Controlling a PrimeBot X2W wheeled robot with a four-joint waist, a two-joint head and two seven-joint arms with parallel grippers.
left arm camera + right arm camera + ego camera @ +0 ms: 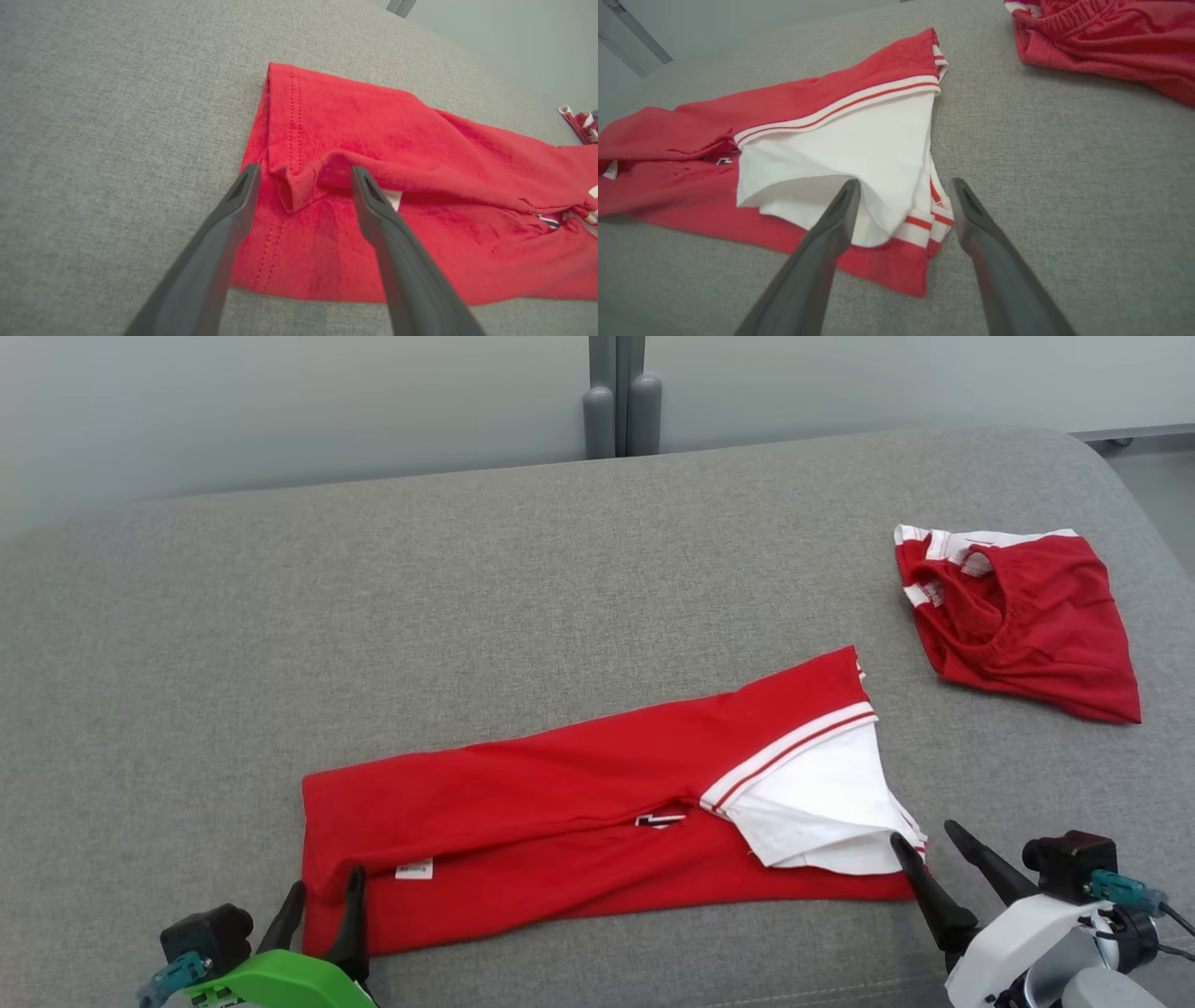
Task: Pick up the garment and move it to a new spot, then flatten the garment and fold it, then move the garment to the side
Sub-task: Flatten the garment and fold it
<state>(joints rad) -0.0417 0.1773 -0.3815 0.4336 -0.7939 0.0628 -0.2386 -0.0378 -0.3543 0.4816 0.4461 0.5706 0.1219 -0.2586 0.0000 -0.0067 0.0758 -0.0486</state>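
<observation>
Grey couch (pixel 467 569): the shirt (pixel 560 803), folded long, lies near its front edge. Left gripper (pixel 327 879) and right gripper (pixel 923 833) gape wide at its ends, empty. It looks soft, light and limp, so it is best pinched at the corners.

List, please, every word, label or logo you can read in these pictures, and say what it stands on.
White tag on the red shirt: too small to read.
Dark-and-white logo on the same shirt: blurred, unreadable.
No text can be read.
</observation>
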